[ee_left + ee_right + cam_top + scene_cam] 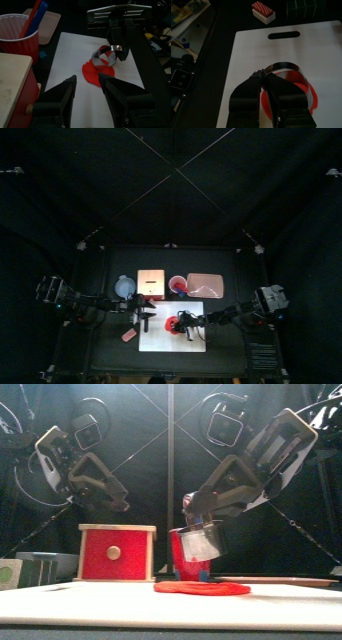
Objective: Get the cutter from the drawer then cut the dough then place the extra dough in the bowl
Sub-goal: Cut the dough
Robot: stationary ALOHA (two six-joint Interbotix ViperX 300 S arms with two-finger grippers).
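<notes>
The round metal cutter (198, 544) is gripped by its wire handle in the clenched right gripper (264, 76) and held tilted at the red dough (93, 80) on the white cutting board (187, 340). The left gripper (87, 79) is held released at the dough's 10 o'clock. The blue-grey bowl (124, 286) is seen at the board's 10 o'clock.

Dim overall, brightest on the white board (155, 340) (surroundings near black)
</notes>
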